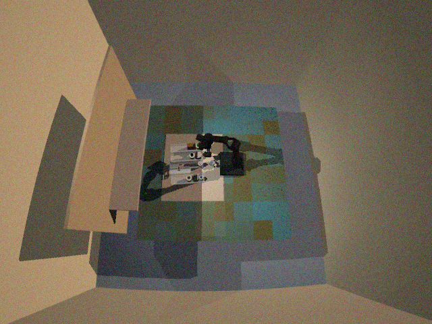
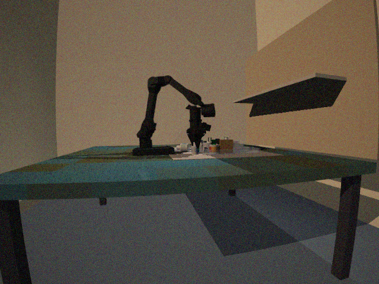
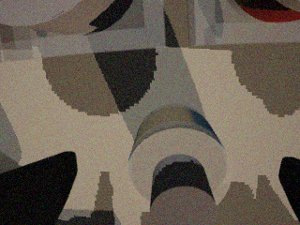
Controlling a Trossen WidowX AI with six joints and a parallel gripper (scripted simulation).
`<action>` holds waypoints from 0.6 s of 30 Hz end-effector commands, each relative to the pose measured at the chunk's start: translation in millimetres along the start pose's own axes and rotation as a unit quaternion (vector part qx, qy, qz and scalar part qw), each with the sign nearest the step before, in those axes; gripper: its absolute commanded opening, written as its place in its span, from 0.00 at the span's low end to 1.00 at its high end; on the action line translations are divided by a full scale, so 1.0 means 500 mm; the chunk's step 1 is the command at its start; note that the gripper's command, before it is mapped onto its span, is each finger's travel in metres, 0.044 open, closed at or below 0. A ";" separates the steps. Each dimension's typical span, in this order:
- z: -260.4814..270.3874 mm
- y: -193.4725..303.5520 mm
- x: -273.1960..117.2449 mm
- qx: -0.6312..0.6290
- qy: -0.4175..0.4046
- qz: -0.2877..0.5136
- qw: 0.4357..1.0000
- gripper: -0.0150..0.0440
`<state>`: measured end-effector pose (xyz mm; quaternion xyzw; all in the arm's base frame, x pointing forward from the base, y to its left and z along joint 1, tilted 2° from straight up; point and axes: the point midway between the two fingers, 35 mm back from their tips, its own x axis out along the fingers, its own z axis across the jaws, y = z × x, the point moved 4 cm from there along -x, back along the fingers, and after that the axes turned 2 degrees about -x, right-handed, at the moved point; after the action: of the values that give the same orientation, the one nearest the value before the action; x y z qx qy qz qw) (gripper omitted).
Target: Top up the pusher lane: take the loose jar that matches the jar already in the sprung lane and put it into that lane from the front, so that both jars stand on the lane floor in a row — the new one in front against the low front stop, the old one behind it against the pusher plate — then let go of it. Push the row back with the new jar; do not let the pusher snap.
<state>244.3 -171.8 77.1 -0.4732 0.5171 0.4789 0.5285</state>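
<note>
Grey jar [image 3: 178,150] under open gripper [image 3: 164,178]

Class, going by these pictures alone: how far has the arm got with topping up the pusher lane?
Done: the arm has reached down over the jars, its gripper low above the mat. In hand: the wrist view shows a loose jar between the open fingers, not yet gripped. Left: grasp it, push it into the lane from the front, then release.
</note>
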 end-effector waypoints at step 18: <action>0.001 0.003 0.015 0.001 0.000 0.004 1.000 0.52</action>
<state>243.1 -171.0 70.2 -0.4707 0.5178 0.4815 0.5277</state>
